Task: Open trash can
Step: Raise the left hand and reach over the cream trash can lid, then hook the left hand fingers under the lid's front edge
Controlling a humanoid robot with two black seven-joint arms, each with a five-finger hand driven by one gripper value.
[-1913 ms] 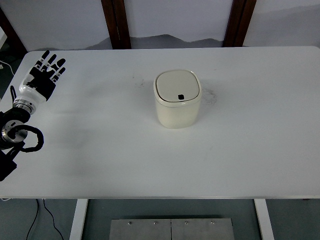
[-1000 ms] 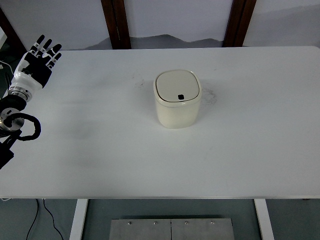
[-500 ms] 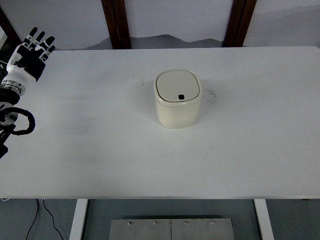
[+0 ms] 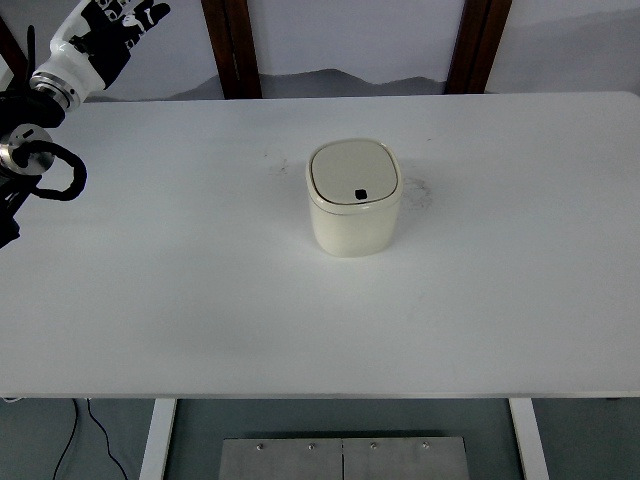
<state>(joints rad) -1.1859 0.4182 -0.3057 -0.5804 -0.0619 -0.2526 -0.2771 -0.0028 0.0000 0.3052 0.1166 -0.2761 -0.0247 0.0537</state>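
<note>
Cream, rounded-square trash can (image 4: 354,198) — lid (image 4: 353,173) flat, closed

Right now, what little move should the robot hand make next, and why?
Probably swing the left hand right and toward the trash can. The hand is up at the table's far left corner, fingers spread, holding nothing, and the can's lid is shut.

- One camera only, a top view set high on the robot's own side, looking steeply down and forward.
- It stands far enough back to take in nearly the whole white desk (image 4: 200,300), with its near edge and legs low in frame.
- The far edge and a wall lie along the top.
- The left robot hand (image 4: 110,25) sits cut off at the upper left corner.
</note>
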